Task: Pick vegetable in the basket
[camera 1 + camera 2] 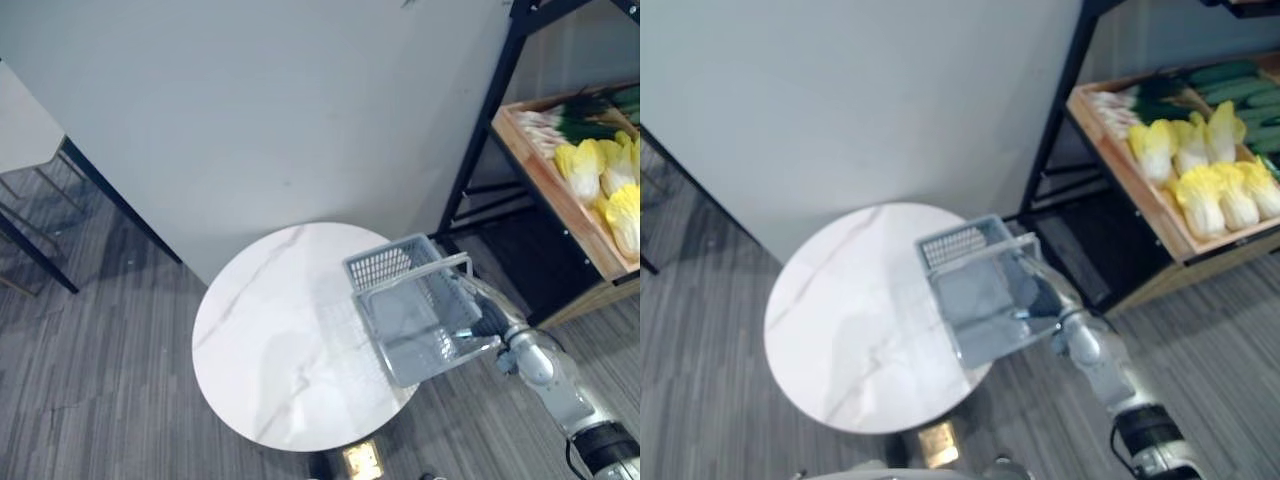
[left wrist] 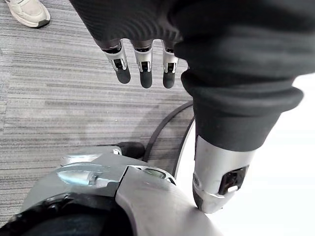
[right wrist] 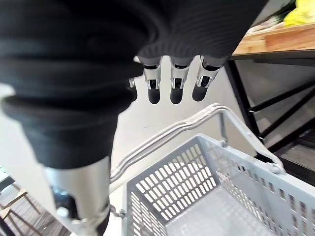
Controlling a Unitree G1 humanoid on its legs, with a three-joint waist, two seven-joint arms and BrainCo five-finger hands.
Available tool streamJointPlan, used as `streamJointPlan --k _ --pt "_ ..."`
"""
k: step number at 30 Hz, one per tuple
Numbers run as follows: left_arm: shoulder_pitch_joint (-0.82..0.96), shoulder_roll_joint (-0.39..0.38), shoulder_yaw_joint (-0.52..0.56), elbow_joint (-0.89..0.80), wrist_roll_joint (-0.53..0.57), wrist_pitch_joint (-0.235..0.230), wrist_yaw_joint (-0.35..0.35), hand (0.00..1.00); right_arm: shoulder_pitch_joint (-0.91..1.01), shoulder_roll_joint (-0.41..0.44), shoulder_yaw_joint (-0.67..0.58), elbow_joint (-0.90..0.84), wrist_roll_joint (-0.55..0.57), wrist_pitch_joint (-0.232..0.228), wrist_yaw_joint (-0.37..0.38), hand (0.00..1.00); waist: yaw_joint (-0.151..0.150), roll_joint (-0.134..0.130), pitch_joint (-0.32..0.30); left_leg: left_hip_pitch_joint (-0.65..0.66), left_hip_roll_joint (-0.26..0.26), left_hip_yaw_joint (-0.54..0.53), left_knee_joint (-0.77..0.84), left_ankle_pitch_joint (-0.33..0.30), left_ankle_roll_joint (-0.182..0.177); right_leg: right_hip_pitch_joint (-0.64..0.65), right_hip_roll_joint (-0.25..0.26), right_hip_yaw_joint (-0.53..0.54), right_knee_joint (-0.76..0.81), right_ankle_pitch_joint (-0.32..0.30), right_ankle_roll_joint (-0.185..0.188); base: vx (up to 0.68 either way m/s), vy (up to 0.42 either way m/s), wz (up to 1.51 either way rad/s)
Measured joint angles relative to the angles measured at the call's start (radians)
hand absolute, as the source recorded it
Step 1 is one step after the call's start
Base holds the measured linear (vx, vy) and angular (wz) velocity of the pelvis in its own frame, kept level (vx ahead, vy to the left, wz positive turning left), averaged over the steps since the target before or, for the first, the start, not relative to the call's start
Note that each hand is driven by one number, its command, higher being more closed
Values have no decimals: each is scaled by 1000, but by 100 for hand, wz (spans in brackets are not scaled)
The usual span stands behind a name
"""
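The right hand (image 3: 176, 81) hangs over the handle (image 3: 197, 118) of the grey basket (image 1: 385, 265), its fingers relaxed and apart, holding nothing; in the head views the hand shows in front of the basket's right side. The basket is at the right edge of the round table (image 1: 270, 330) and reaches past it (whether it rests fully cannot be told). The cabbages (image 1: 1200, 195) lie in a wooden tray (image 1: 560, 200), well apart from the basket, with green vegetables (image 1: 1230, 85) cut off beside them. The table's left half is bare. The left hand (image 2: 142, 69) hangs with its fingers straight over the carpet (image 2: 59, 98).
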Motion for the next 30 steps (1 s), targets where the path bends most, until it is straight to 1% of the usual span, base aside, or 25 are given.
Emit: streamJointPlan --k 1,2,4,6,7,9,12,15,20,26,30 --pt "0 0 0 -1 0 0 0 0 -36 -4 24 26 -27 0 0 0 3 -1 -1 -5 0 -2 0 2 1 0 1 -2 -3 2 0 -15 6 5" --pt "0 0 0 -1 0 0 0 0 -56 -7 36 42 -30 -1 1 0 3 -1 0 -9 0 -5 0 3 1 -2 0 -5 -3 3 1 -16 8 11" --pt "0 2 -1 -1 0 0 0 0 -125 -33 96 99 -74 -1 2 0 8 -6 2 -18 -1 -16 0 9 1 -3 1 -16 -6 6 -1 -11 7 14" --pt "0 4 -2 -4 0 0 0 0 -155 -49 120 131 -111 -4 2 0 20 -9 4 -20 -1 -24 0 11 2 -3 2 -22 -7 6 -1 -15 2 12" --pt "0 4 -2 -6 -1 0 0 0 -178 -59 138 155 -112 -4 2 0 25 -10 4 -26 -1 -30 0 13 1 -4 2 -28 -8 6 -1 -9 1 17" --pt "3 4 -2 -9 -1 1 0 0 -210 -60 147 184 -141 -4 3 0 31 -10 5 -35 -1 -36 0 17 1 -6 3 -35 -9 7 -1 4 1 11" --pt "13 4 -2 -9 -1 3 0 0 -250 -66 177 228 -155 -5 3 0 38 -11 6 -35 -3 -40 0 17 1 -4 3 -39 -11 7 -1 3 1 1" --pt "13 4 -2 -10 -2 8 0 0 -273 -68 183 263 -182 -4 3 0 40 -11 7 -42 -4 -51 0 19 0 -4 3 -48 -14 7 -1 10 0 12" --pt "12 4 -12 -16 -4 11 1 0 -359 -70 188 357 -188 5 1 0 50 -8 40 -55 -6 -80 0 27 1 -3 4 -76 -17 6 -1 -9 0 15" --pt "12 2 -12 -32 -11 11 2 0 -439 -70 190 411 -188 26 -3 0 55 -6 62 -83 -11 -101 1 35 4 -15 3 -96 -18 7 -2 10 5 11" --pt "12 -3 -13 -33 -11 10 2 0 -477 -70 179 456 -188 42 -8 0 57 1 79 -91 -13 -115 0 36 3 -15 2 -105 -18 7 -2 4 6 9"
